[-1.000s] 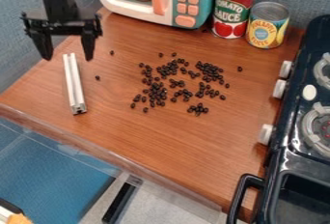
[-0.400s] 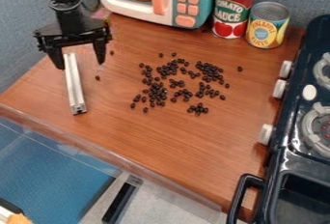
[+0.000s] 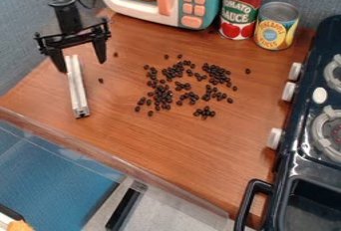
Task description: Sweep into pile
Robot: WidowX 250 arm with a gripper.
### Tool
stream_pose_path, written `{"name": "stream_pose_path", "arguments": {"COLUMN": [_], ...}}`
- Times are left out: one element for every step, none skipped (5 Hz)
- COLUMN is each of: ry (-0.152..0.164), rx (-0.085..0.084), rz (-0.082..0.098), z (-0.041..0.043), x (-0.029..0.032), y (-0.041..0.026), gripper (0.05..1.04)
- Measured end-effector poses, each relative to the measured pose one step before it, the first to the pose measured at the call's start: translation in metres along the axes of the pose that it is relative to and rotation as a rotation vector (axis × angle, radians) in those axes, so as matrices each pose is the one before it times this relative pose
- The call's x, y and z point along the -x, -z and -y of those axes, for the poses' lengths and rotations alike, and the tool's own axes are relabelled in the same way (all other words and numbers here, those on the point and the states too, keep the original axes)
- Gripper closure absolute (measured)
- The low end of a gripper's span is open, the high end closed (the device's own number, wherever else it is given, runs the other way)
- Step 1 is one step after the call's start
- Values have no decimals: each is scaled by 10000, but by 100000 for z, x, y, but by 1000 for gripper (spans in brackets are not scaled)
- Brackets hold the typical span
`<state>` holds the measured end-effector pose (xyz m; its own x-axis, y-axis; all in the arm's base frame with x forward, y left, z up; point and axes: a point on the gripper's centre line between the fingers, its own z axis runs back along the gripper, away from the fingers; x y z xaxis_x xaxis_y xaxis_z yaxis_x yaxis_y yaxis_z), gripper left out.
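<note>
Gripper [image 3: 83, 67] at ten o'clock, fingers wide apart, has shifted toward four o'clock near the white bar [image 3: 78, 89], presumably aligning to grasp it and sweep the beans [image 3: 160, 96].

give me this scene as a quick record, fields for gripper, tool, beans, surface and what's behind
gripper: black two-finger gripper, open, at the silvery metal bar's far end
tool: silvery metal bar, lying left of the main scatter
beans: small black beans, loosely scattered, a few strays apart
surface: brown wood-grain tabletop
behind: teal-and-white toy microwave, red-and-green can, yellow-and-blue can
</note>
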<state>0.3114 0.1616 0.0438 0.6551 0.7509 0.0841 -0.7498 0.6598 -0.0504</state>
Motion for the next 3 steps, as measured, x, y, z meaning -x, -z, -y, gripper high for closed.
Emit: {"name": "stream_pose_path", "arguments": {"ry": [178,323,248], "rx": [-73,-202,-100], "rz": [-248,-370,-35], "z": [-552,-633,-334], "x": [507,1386,586], "y": [321,1066,638], "gripper": [84,84,134]}}
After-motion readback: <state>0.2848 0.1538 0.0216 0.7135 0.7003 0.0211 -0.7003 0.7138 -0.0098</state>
